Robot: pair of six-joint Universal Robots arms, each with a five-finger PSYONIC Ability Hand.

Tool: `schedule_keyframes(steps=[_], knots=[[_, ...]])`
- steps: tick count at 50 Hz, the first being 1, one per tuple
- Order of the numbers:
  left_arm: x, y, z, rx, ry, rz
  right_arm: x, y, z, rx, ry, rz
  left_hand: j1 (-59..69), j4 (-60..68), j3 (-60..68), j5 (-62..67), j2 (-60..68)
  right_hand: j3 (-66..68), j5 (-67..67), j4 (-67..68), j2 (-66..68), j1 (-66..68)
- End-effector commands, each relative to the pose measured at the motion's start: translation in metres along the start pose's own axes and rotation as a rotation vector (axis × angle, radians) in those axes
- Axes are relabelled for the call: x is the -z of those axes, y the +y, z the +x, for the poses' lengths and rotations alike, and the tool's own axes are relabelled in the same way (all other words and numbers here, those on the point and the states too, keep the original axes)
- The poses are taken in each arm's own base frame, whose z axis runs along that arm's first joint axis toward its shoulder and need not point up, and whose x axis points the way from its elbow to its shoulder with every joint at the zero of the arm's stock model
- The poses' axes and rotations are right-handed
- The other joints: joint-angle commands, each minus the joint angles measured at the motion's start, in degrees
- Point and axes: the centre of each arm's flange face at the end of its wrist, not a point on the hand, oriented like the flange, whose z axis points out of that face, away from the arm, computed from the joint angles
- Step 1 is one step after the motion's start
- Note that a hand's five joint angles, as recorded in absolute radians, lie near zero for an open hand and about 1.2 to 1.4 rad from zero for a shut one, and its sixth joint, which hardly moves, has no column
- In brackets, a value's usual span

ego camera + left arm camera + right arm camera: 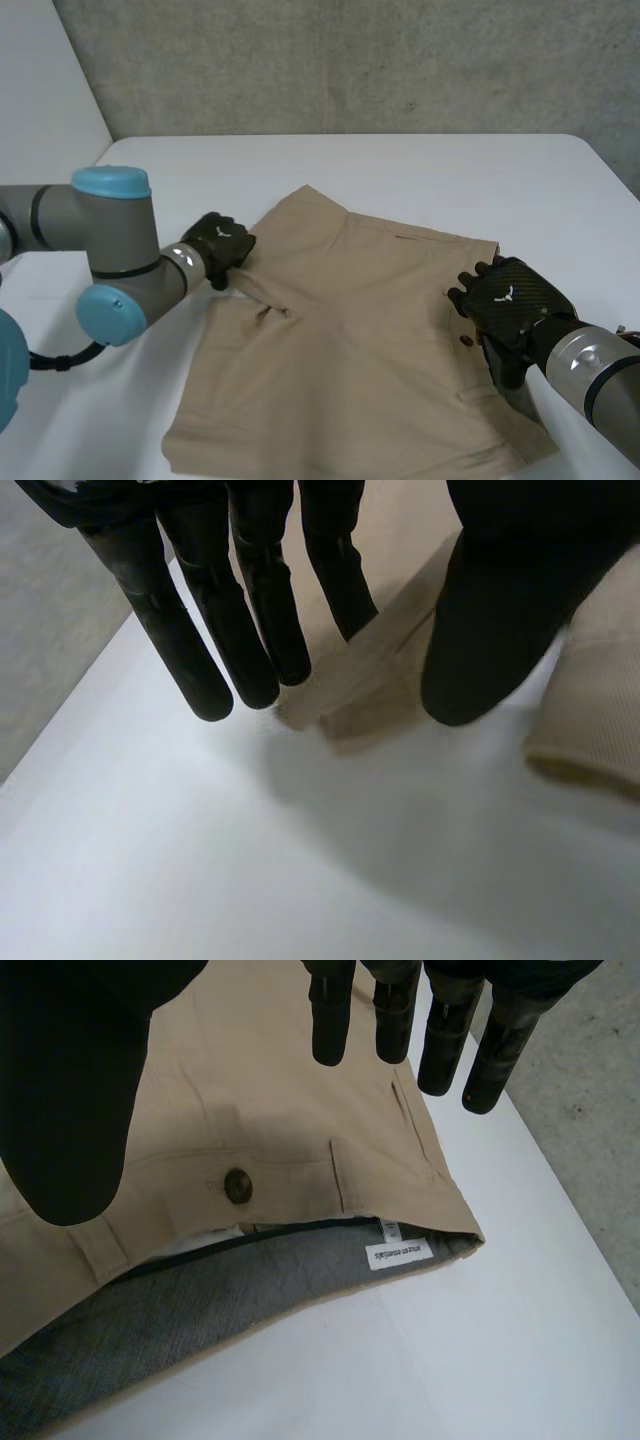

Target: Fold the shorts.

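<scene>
Left hand (222,246) and right hand (510,296), fingers (185,650) spread, flank the one pair of shorts (350,335).

The tan cloth shorts (350,330) lay spread on the white surface (400,170), waistband to the right and legs to the left. The black left hand (220,245) was at the shorts' left edge, between the two legs. The black right hand (510,295) was over the waistband at the right edge. A round button (238,1185) lay under its palm, and a small sewn label (398,1254) lay inside the waistband near the button.
</scene>
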Motion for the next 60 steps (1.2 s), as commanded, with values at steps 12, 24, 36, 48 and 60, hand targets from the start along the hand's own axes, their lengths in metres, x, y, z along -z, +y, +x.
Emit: schedule_keyframes(steps=[12, 24, 36, 48, 60], knots=[[0.048, -0.033, -0.003, -0.062, -0.045, 0.041, 0.007, 0.000, 0.002, -0.007, 0.000, -0.018, -20.69, -21.60, -21.67, -21.86, -21.63, -0.28, -1.31, -1.24, -0.62, 0.46], [0.115, -0.029, 0.008, 0.087, -0.029, 0.023, 0.042, 0.007, -0.002, -0.148, -0.197, -0.065, -20.69, -21.60, -21.67, -21.86, -21.63, 1.39, 0.37, 0.44, 1.05, 2.14], [0.169, -0.003, 0.045, 0.124, 0.029, -0.036, 0.047, 0.031, -0.013, -0.211, -0.294, -0.116, -20.69, -21.60, -21.67, -21.87, -21.63, 7.61, 6.59, 6.66, 7.28, 8.36], [0.195, 0.010, 0.064, 0.237, 0.067, -0.078, 0.037, 0.051, -0.015, -0.179, -0.268, -0.137, -18.84, -19.75, -19.82, -20.01, -19.78, 16.87, 15.85, 15.92, 16.53, 17.62], [0.214, 0.007, 0.068, 0.244, 0.053, -0.037, 0.029, 0.057, -0.017, -0.146, -0.228, -0.112, -18.33, -19.24, -19.31, -19.51, -19.27, 43.07, 42.04, 42.11, 42.73, 43.81]])
